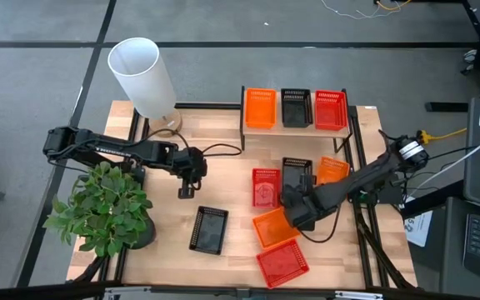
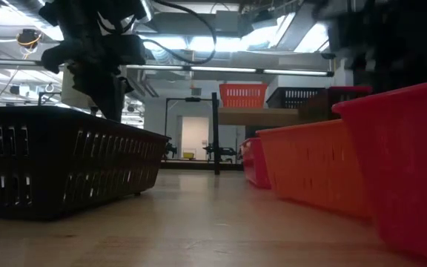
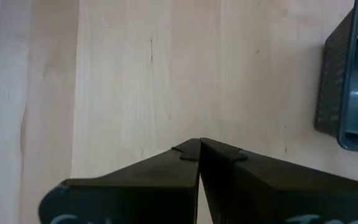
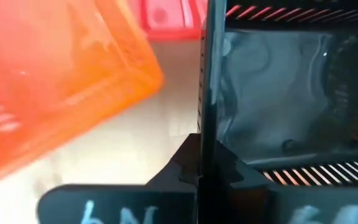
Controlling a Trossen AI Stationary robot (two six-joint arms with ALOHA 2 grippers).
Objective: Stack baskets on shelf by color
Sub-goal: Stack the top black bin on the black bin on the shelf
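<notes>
I've got the right gripper (image 1: 294, 202) jaws clamped on the black basket's (image 1: 297, 175) wall mid-bench, so lift straight, clear the orange basket (image 1: 271, 227), carry toward twelve o'clock onto the shelf (image 1: 295, 127); left jaws closed, idle.

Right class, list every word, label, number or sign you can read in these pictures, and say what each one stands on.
Nothing here reads with certainty.
Right gripper: pale handwritten marks on its body, possibly "6N", cut off by the picture's edge.
Left gripper: faint pale marks on its body, too cut off to read.
Paper sheet beside the table: print too small to read.
Baskets and shelf: no lettering shows.
</notes>
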